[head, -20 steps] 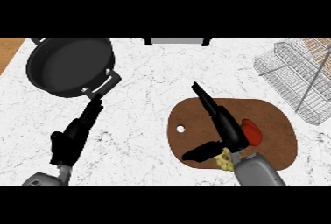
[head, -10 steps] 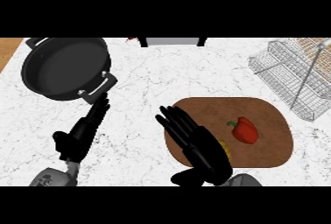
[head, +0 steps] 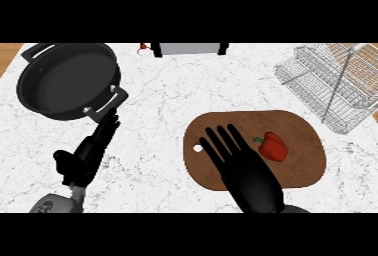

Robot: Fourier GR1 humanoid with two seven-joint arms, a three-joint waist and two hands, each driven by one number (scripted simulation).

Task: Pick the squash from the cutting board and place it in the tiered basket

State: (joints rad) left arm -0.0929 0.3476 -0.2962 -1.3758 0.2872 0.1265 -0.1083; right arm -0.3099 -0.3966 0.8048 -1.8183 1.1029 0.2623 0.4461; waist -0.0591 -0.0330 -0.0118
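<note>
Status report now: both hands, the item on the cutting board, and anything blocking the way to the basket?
Both hands open: right hand over cutting board, left hand beside pan. Red vegetable on board, not held. Path to tiered basket unobstructed.

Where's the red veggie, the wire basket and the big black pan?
Red pepper-like vegetable (head: 274, 147), head view, its body.
Tiered wire basket (head: 325, 85), head view, its mesh wall.
Round black frying pan (head: 68, 80), head view, its inner base.

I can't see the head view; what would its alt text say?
The robot's right hand, fingers straight, is spread over a brown cutting board on a marble counter, just left of a red pepper. The left hand rests below a black pan; a wire basket stands at upper right.
</note>
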